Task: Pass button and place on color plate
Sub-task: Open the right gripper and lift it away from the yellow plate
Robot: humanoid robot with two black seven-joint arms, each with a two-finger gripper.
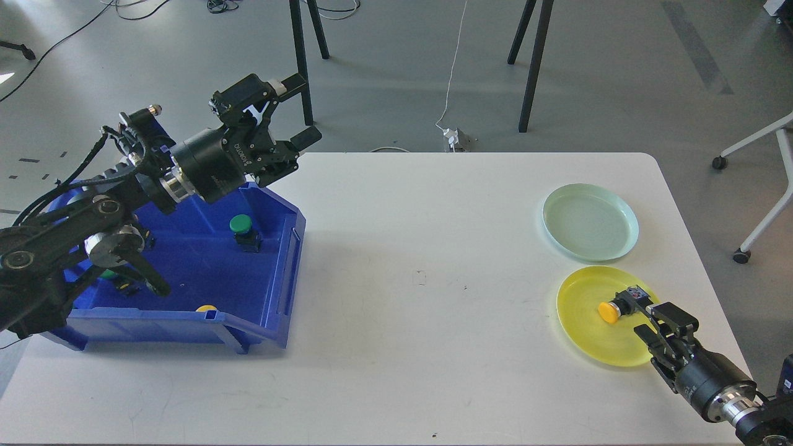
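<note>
A yellow button [609,311] with a black base lies on its side on the yellow plate [579,296] at the table's right front. My right gripper [659,323] is open and empty, just right of the button at the plate's rim, not touching it. My left gripper [300,111] is open and empty, held in the air above the back right corner of the blue bin [272,291]. A green button [240,225] stands inside the bin. A yellow button [206,308] shows at the bin's front wall.
A pale green plate [590,221] lies behind the yellow plate. Another green button [109,274] sits in the bin, half hidden under my left arm. Black stand legs and a white cable are on the floor beyond the table.
</note>
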